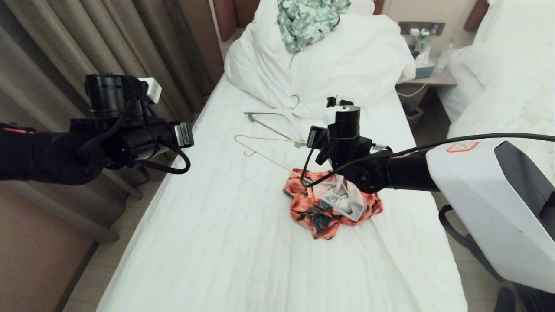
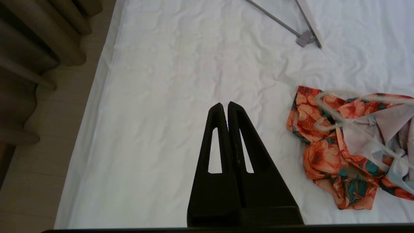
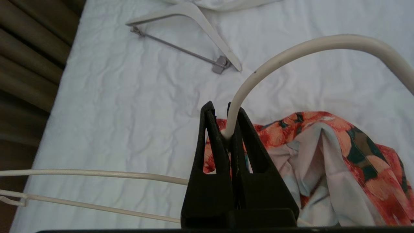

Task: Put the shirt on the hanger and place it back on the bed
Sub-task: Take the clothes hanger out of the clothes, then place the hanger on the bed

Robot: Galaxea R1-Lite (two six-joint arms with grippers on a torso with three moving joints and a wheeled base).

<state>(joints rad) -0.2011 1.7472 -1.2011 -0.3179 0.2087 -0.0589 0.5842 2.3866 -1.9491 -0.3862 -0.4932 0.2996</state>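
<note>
On the bed (image 1: 208,242), as the head view shows it, the shirt (image 1: 312,212) lies crumpled in a heap on the white sheet, pale lining turned outward in its middle. The hanger (image 1: 264,158) is seen as a thin cream frame raised at a slant, its far corner and small notch pointing toward the curtain side, its near end running down to the heap beneath the right arm. A thicker white hanger (image 1: 271,119) with a grey bar lies untouched nearer the pillows, and a pale green patterned garment (image 1: 310,19) rests on top of them. The left arm is held off to the curtain side, clear of both things.

From the left wrist view, the left gripper (image 2: 224,108) is seen closed on nothing, poised above bare sheet, with the shirt (image 2: 323,155) well off to one side.

From the right wrist view, the right gripper (image 3: 220,111) is seen clamped on the hanger (image 3: 239,94) at its curved hook, just above the shirt (image 3: 352,152).

By this showing, only the hanger has been picked up. No shoulder of the frame can be seen inside the collar or a sleeve, so threading the shirt on and laying both back down are judged to remain.
</note>
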